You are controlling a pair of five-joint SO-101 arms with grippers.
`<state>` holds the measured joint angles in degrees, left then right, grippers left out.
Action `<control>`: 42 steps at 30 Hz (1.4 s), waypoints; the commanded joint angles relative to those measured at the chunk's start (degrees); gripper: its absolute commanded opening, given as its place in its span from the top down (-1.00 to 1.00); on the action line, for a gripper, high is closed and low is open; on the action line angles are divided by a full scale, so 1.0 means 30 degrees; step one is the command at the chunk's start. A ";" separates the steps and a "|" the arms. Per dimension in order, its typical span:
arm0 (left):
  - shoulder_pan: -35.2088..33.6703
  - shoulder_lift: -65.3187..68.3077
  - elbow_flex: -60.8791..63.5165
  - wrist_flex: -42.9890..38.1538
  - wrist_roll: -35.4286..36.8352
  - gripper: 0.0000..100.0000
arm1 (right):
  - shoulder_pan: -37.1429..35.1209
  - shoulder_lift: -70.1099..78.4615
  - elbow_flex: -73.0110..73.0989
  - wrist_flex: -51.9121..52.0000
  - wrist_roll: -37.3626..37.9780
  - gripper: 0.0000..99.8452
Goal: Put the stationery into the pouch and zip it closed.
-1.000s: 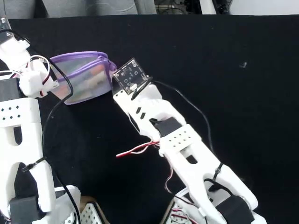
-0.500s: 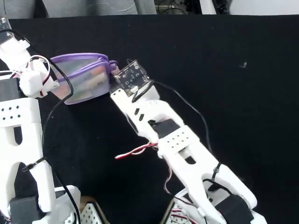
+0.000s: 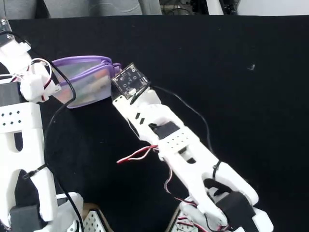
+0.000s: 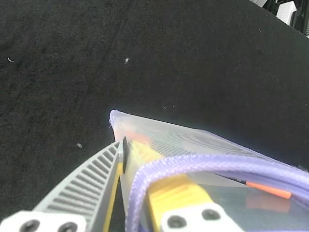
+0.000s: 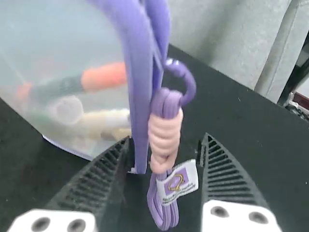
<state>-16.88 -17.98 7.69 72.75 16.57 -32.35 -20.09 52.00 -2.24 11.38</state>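
The pouch (image 3: 87, 79), clear with a purple zip band, lies at the far left of the black table (image 3: 231, 72), an orange pen (image 5: 96, 77) showing through its wall. The left gripper (image 4: 137, 164) pinches its left end; the right gripper (image 5: 166, 140) stands spread around the pink-and-purple zip pull (image 5: 164, 121) at its right end. Grey fabric (image 3: 96, 7) lies beyond the far edge

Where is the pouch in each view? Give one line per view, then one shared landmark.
High view: pouch at upper left, on the table.
Left wrist view: pouch gripped in the left hand.
Right wrist view: pouch just beyond the open right hand, its zip pull between the fingers.
Shared landmark: the purple zip trim.
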 commanded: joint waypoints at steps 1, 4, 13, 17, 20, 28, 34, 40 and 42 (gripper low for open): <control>-0.0542 0.0410 0.0806 -0.0586 0.0117 0.94 | -0.0117 -0.0073 -0.1245 -0.0410 -0.0088 0.62; -0.0542 0.0410 0.0806 -0.0615 0.0117 0.94 | -0.0088 -0.0073 -0.1245 -0.0410 -0.0088 0.70; -0.0542 0.0410 0.0777 -0.0615 0.0117 0.94 | 0.0322 -0.0073 -0.1392 -0.0440 -0.0117 0.72; -0.0542 0.0440 0.0777 -0.0615 0.0117 0.94 | 0.0908 -0.0073 -0.1685 -0.0440 -0.0205 0.72; -0.0542 0.0498 0.0718 -0.0615 0.0147 0.94 | 0.0938 -0.0073 -0.1685 -0.0440 -0.0205 0.72; -0.0542 0.0527 0.0718 -0.0615 0.0147 0.94 | 0.0938 -0.0073 -0.1890 -0.0440 -0.0205 0.78; -0.0542 0.0527 0.0718 -0.0615 0.0147 0.94 | 0.0908 -0.0044 -0.1890 -0.0440 -0.0205 0.79; -0.0542 0.0527 0.0718 -0.0615 0.0147 0.94 | 0.0293 -0.0044 -0.1861 -0.0440 -0.0176 0.68; -0.0542 0.0527 0.0718 -0.0615 0.0147 0.94 | 0.0264 -0.0044 -0.1861 -0.0440 -0.0117 0.68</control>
<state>-16.88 -17.98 7.69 72.75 16.57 -30.42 -20.09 50.68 -2.24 11.30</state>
